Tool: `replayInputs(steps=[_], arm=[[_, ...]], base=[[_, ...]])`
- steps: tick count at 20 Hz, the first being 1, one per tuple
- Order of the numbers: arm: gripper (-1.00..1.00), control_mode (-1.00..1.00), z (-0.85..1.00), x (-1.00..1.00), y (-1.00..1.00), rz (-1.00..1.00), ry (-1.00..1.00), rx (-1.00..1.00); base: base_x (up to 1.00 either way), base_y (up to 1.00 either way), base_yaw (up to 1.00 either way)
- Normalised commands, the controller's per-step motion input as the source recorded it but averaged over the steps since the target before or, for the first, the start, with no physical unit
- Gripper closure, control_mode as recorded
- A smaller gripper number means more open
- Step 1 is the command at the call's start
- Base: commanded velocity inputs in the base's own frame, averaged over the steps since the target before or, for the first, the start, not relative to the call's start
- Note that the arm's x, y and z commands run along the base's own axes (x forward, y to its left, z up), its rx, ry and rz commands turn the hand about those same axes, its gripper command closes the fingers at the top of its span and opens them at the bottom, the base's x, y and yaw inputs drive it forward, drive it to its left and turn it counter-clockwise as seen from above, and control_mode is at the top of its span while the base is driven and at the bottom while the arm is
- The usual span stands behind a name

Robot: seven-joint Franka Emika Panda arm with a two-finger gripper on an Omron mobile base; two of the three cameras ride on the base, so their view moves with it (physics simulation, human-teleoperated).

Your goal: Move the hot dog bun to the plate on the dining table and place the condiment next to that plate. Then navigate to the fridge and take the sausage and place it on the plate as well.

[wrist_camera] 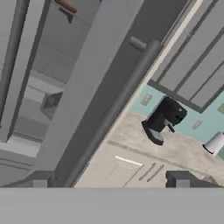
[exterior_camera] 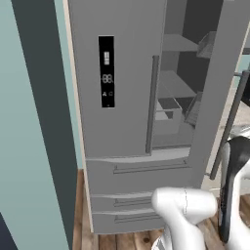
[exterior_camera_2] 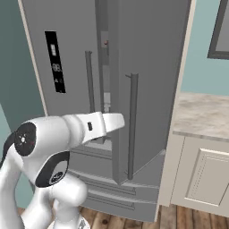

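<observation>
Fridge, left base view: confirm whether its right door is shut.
No: the fridge has its right door swung open, baring grey shelves inside.

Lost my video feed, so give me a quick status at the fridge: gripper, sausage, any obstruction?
Gripper open, holding nothing. Fridge right door swung partly open, shelves visible inside. Sausage possibly the reddish bit at top of hand view, unconfirmed. Door handle runs right ahead of the fingers.
</observation>
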Motion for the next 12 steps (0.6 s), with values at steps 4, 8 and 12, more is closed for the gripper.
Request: replayInputs(steps=[4,8,12], arm=[[-1.0,-1.0,0.24,-0.06,1.0,0.12,0.01,-0.77],[-1.0,-1.0,0.36,0.61,0.96,0.05,0.26,-0.6],[-1.0,-1.0,0.02,0.99,0.73,0.0,0.58,-0.54]], base=[[0.0,0.0,0.0],[0.0,0.0,0.0],[0.0,0.0,0.0]])
